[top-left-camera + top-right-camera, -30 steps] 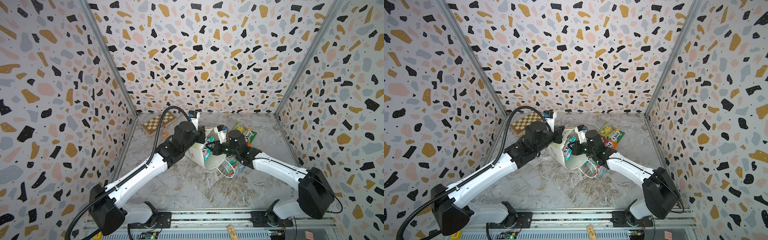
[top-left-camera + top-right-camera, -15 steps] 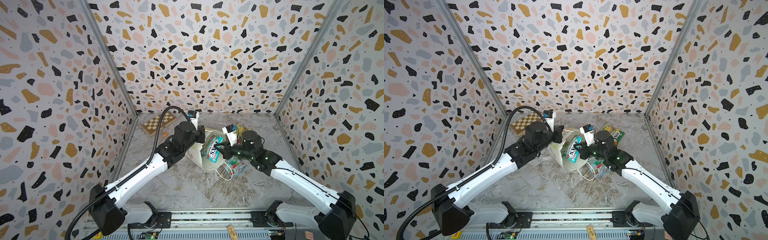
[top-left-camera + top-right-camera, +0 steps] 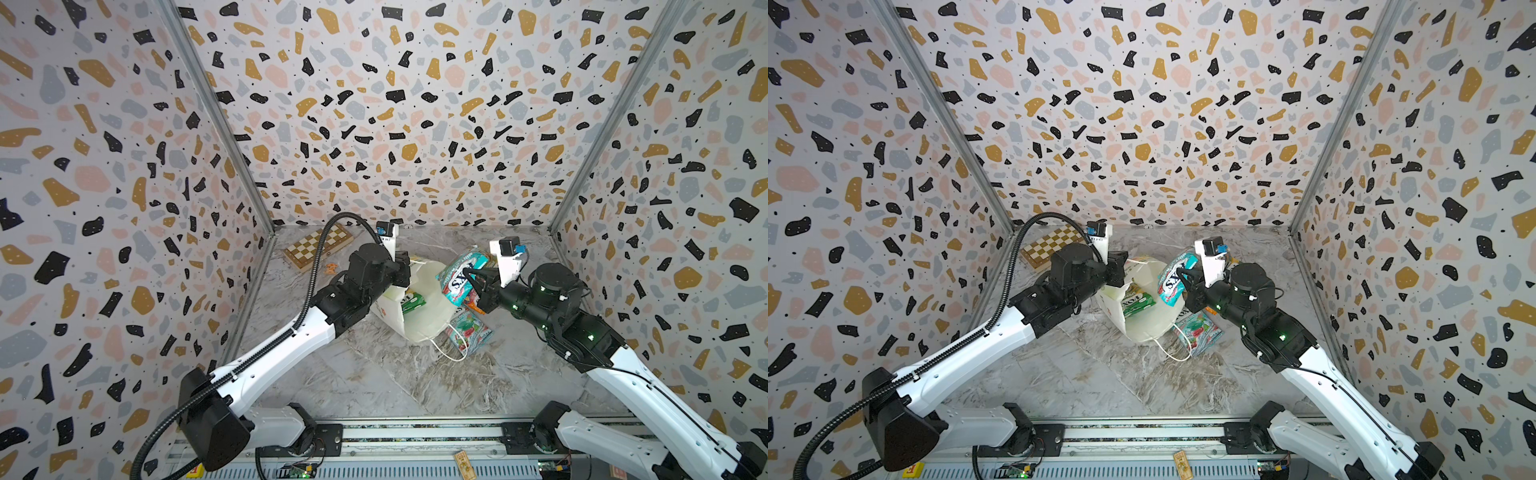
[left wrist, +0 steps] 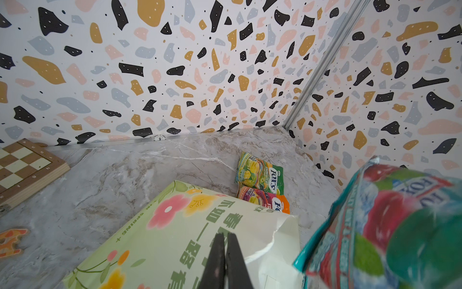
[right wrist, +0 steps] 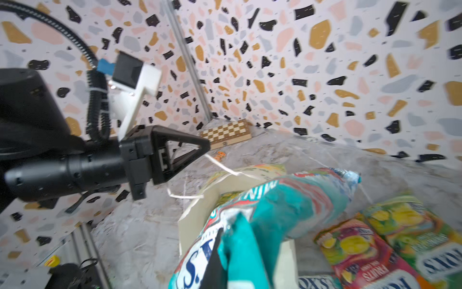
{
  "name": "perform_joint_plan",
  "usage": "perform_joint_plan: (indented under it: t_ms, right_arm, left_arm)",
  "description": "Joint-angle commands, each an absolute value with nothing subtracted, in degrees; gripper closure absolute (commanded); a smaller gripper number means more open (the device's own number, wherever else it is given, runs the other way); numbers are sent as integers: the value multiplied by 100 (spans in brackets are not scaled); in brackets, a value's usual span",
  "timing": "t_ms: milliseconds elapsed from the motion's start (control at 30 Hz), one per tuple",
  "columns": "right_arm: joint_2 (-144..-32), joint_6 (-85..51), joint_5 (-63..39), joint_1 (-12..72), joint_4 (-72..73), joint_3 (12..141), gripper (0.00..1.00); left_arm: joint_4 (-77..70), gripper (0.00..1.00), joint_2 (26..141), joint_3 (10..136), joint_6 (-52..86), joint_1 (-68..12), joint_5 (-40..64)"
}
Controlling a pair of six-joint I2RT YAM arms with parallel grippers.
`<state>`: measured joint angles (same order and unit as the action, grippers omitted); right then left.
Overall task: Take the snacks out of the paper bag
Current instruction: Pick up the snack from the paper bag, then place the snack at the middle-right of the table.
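Extracting: right gripper (image 3: 471, 277) clamps a teal FOX'S packet (image 3: 455, 283); left gripper (image 4: 225, 236) pinches the string handle of the paper bag (image 3: 428, 324). Next, likely: release the packet beside the right gripper, clear of the bag.

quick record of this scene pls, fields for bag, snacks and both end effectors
paper bag: lying on its side, mouth open
left end effector: shut on the bag's handle
right end effector: shut on teal packet, lifted by the bag's mouth
in bag: green packet
on table: green-yellow packet, orange-red packet, second teal packet
also: chessboard
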<state>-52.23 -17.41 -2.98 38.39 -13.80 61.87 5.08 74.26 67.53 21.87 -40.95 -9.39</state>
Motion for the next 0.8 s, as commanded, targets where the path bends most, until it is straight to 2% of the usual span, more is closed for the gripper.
perform_joint_plan:
  t_ms: [0,167,367,533,767]
  right_arm:
    - [-5081,-1634,1080,3698,-1714,6475,100]
    - [-5195,-1706,1388,2927,-2075,6422,100]
    - [-5572,-1640,605,1512,-2111,6203,100]
    - [-5993,-1563,-115,545,-1602,5860,100]
    - [-6929,-1479,-745,-136,-980,5765,100]
  left_arm:
    - [269,100,7367,6763,2132,-4104,-936]
    - [272,100,7398,6785,2118,-4104,-915]
    - [296,100,7396,6803,2109,-4100,-879]
    - [307,100,7399,6820,2088,-4104,-860]
    - [308,100,7344,6792,2068,-4104,-870]
